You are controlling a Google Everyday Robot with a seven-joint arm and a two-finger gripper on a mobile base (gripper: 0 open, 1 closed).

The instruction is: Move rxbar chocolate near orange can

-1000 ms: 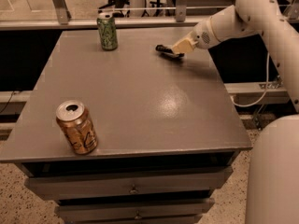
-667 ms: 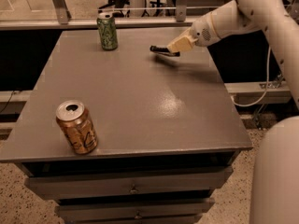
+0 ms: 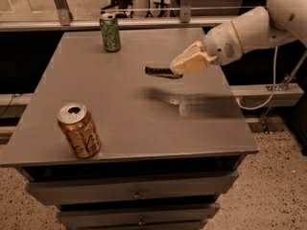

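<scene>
So nearest the camera, the orange can (image 3: 79,131) stands upright on the grey counter (image 3: 124,109), well apart from the pincer (image 3: 176,71). The pincer is clamped on the rxbar chocolate (image 3: 158,71), holding it well above the counter. Farther back, beyond the pincer, stands a green can (image 3: 110,32).

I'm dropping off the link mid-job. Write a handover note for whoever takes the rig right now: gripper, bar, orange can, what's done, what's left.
Gripper: shut on the rxbar chocolate, over the far right part of the table. The bar looks lifted, with its shadow on the surface below.
Orange can: upright at the near left corner, well apart from the bar.
Green can: upright near the far edge, not part of the job.
Done: bar grasped and raised.
Left: carry it to the near left, set it down beside the orange can, release.
</scene>
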